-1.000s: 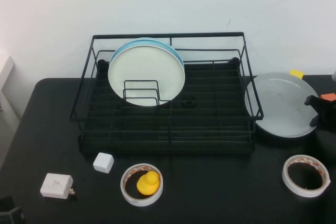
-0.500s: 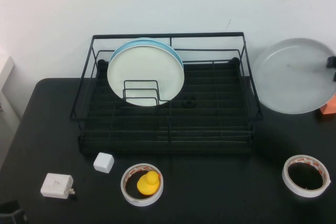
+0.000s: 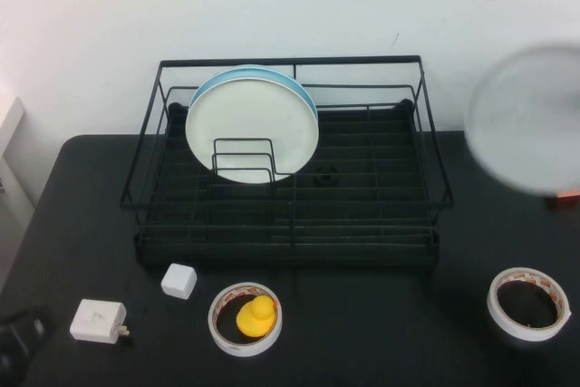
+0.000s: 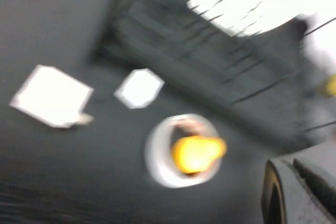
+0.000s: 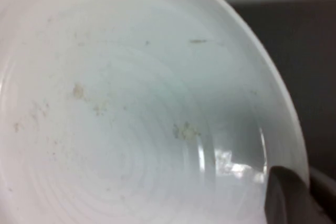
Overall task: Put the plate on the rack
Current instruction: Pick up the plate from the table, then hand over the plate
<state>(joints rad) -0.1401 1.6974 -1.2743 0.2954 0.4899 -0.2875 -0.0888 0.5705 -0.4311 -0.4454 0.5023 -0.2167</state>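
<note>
The light-grey plate (image 3: 530, 120) hangs blurred in the air at the far right, above and right of the black wire rack (image 3: 290, 224). In the right wrist view the smudged plate (image 5: 136, 114) fills the picture. My right gripper (image 5: 294, 195) is shut on its rim, with one dark finger (image 5: 286, 200) over the edge. My left gripper (image 3: 20, 340) is a dark blur low at the table's front left corner. Its finger (image 4: 294, 192) shows in the left wrist view above the table.
A cream-white plate (image 3: 252, 129) stands in the rack's dividers, a light blue plate (image 3: 210, 85) behind it. In front of the rack lie a white cube (image 3: 178, 280), a white adapter (image 3: 98, 321), a tape roll (image 3: 245, 319) holding a yellow duck (image 3: 256, 316), and another tape roll (image 3: 528, 304).
The plate has risen from the table at the right to well above it, shifting right. The left gripper has moved up slightly at the front left.
</note>
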